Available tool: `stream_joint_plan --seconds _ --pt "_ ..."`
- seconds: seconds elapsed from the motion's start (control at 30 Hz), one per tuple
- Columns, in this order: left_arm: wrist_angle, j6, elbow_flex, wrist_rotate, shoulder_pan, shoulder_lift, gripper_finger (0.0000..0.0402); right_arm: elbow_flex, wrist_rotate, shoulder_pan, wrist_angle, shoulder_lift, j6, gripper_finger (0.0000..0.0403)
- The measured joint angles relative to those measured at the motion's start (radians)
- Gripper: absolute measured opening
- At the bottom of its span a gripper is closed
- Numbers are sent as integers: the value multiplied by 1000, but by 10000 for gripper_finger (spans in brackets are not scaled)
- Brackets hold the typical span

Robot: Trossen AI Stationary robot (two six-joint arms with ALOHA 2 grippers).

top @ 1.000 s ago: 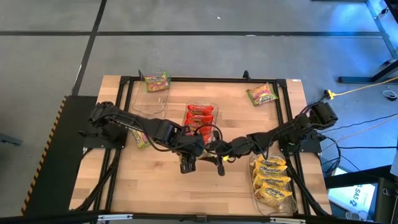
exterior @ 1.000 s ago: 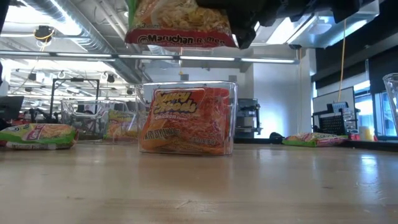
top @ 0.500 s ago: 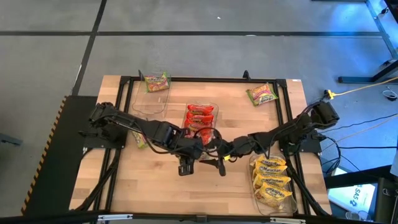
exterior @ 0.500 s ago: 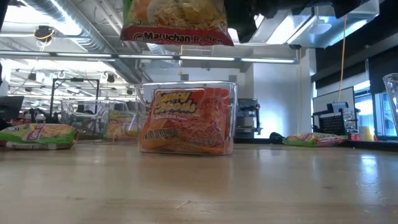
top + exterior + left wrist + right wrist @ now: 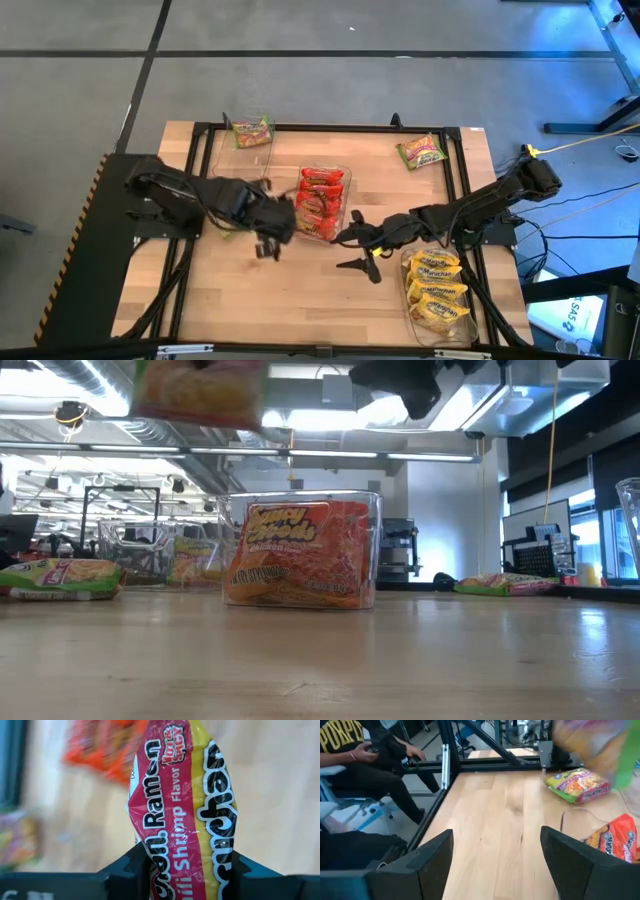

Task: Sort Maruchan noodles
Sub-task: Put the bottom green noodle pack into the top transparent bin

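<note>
Mid-sort: left hand (image 5: 186, 866) clamped on a chili shrimp packet (image 5: 186, 805), red and yellow, carried above the surface (image 5: 290, 290) just left of the middle tray (image 5: 347, 172). Right hand (image 5: 358, 254) spread wide, holding nothing, high over the surface just beside the right tray (image 5: 408, 300). Judged step: hand-over done, packet in transit to its bin. Next move calls for choosing the bin by colour, probably the far-left tray, then lining up over it and letting go low enough that the packet lies flat inside the walls.

Count, as far as visible from above: about five red in the middle tray; four yellow packets (image 5: 438, 288) in the right tray; one green packet (image 5: 252, 131) at the far-left tray; one loose green packet (image 5: 421, 151) at the far right of the surface; another green one (image 5: 60, 576) at the left edge, largely hidden from above; one in the air
</note>
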Motion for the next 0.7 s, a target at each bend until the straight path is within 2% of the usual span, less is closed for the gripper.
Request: stream_joint_plan --seconds 0.1,0.27,0.5,0.7 --pt "-118 -19 0 -28 36 -36 138 0 4 0 -13 1 0 273" --pt "-102 87 -66 -28 157 -136 138 0 12 0 -22 2 -4 273" --pt "-86 307 -254 -25 481 -252 138 -2 12 0 -31 10 -56 273" --pt "99 620 -378 21 793 -248 137 -21 12 -1 -33 10 -132 273"
